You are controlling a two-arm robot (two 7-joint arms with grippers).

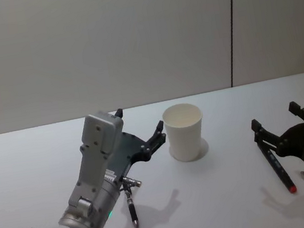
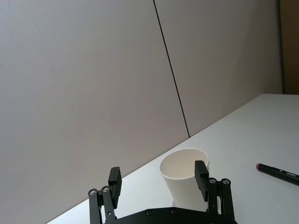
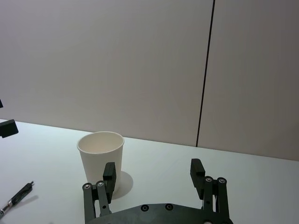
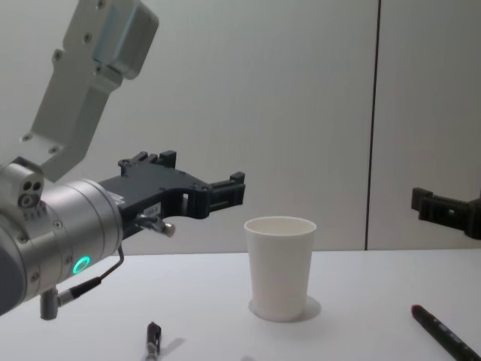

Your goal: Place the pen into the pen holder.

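The pen holder, a plain white paper cup (image 1: 184, 132) (image 2: 180, 186) (image 3: 99, 154) (image 4: 280, 267), stands upright and empty mid-table. Two pens lie flat on the table. A black pen (image 1: 132, 208) (image 3: 16, 199) (image 4: 152, 338) rests left of the cup, beneath my left arm. A black pen with a red end (image 1: 282, 173) (image 2: 278, 172) (image 4: 443, 331) lies to the right, under my right gripper. My left gripper (image 1: 140, 121) (image 2: 158, 172) (image 4: 203, 173) hovers open just left of the cup and holds nothing. My right gripper (image 1: 274, 116) (image 3: 153, 168) is raised, open and holds nothing.
The white table (image 1: 230, 171) runs back to a pale panelled wall (image 1: 128, 37) with a dark vertical seam. Bare table surface lies between the cup and each pen.
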